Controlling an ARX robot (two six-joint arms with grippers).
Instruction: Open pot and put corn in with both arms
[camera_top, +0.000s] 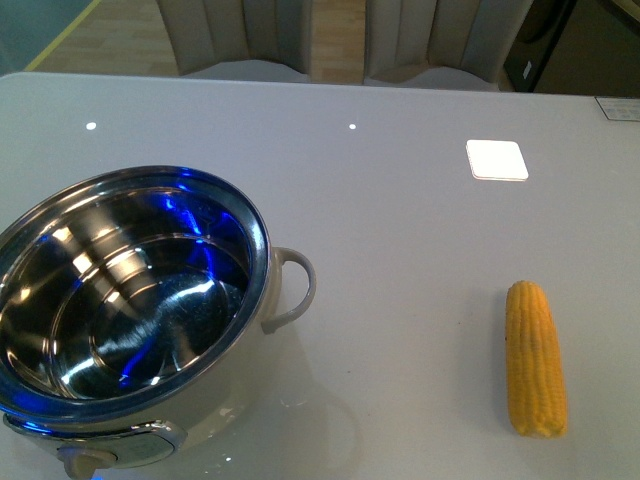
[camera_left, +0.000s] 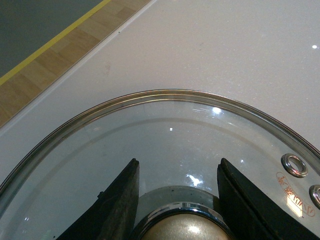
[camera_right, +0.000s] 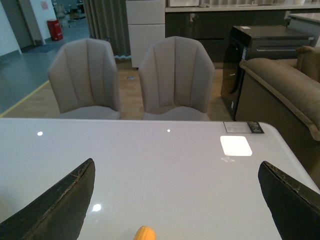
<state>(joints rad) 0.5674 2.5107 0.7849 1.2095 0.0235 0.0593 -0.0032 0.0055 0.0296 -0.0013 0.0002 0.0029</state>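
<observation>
Pot (camera_top: 130, 300) stands open at the table's (camera_top: 400, 200) near left corner, corn (camera_top: 535, 358) toward its right edge. Right gripper (camera_right: 176, 164) gapes wide, empty. Left gripper (camera_left: 178, 161) straddles the lid's (camera_left: 175, 115) knob (camera_left: 182, 227), grip unclear. The round corn could roll off as the jaws close.

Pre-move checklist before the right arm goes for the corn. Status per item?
1. Large cream-white pot with a shiny steel inside is uncovered: ok.
2. Clear glass lid with a metal rim is clamped by the left gripper: cannot tell. The fingers flank its knob, but the contact is not clear.
3. Right gripper is open: ok.
4. Yellow-orange corn cob lies free on the white table, to the right of the pot: ok.
5. Corn is lined up between the right fingers: cannot tell. Only its tip shows in the right wrist view.
</observation>
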